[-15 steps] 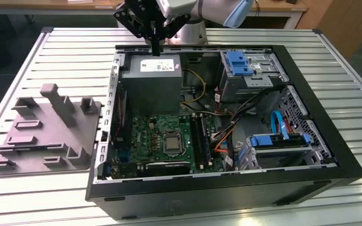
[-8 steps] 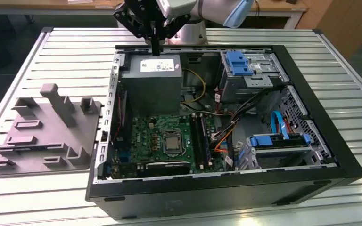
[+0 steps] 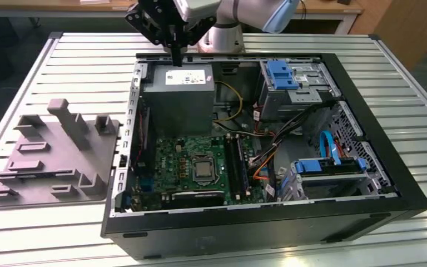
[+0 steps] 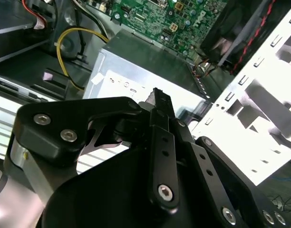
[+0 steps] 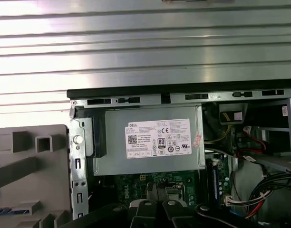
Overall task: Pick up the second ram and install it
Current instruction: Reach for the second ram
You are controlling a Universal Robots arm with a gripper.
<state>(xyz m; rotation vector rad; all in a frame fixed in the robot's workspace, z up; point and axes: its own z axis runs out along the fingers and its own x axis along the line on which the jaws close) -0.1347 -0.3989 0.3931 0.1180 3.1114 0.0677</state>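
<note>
On the counter [image 3: 20,72], at the exterior view's left, the grey tray [image 3: 50,167] holds the second ram [image 5: 11,210], a bluish strip in the first wrist view. It lies well apart from the end effector [image 3: 175,58], whose fingers are pressed together and empty. The end effector hangs above the power supply [image 3: 178,94] inside the open computer case [image 3: 273,222], which also holds a motherboard [image 3: 191,161].

Bench [image 3: 73,61]: silver metal, ribbed in long slats, spread under everything in the exterior view.
Computer case [image 3: 273,233]: black, side open, lying flat on the bench, centre toward 3 o'clock.
Grey tray [image 3: 50,167]: upright blocks, flat on the slats, just beside the case at its 9 o'clock.
</note>
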